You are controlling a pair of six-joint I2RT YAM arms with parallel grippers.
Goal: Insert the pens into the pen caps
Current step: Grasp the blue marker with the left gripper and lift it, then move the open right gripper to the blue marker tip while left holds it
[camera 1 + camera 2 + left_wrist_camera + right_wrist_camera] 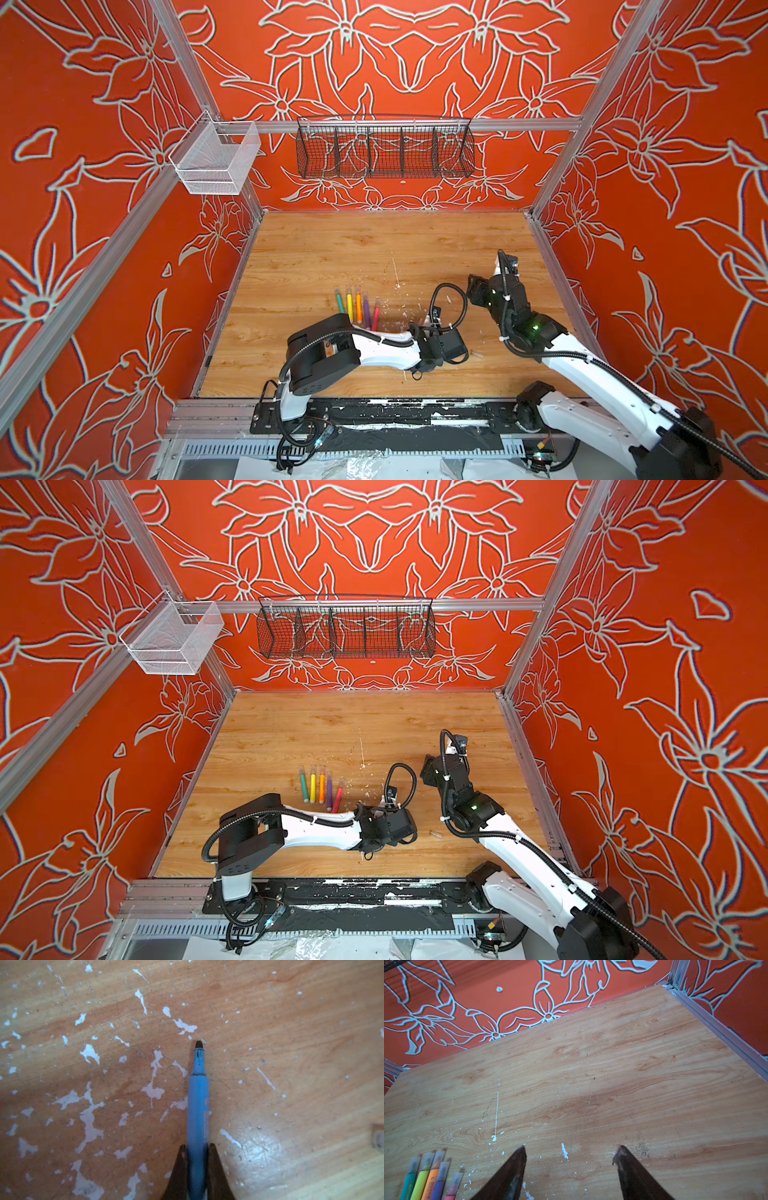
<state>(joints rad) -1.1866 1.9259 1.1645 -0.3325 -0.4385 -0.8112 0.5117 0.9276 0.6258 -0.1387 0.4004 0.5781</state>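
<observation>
My left gripper (197, 1147) is shut on the blue pen (198, 1109), low over the table near the front middle (415, 374). The pen's dark tip (199, 1044) is bare and points away from the jaws. A small clear pen cap (436, 834) lies loose on the wood to the right of that gripper, and it shows blurred at the edge of the left wrist view (377, 1139). My right gripper (571, 1148) is open and holds nothing, raised above the table right of centre (471, 289).
Green (340, 301), yellow (349, 302), orange (358, 305), purple (366, 309) and pink-red (376, 316) pens lie side by side left of centre, each wearing a clear cap. White paint flecks (89, 1122) dot the wood. A black wire basket (384, 147) and a white one (216, 160) hang on the rails.
</observation>
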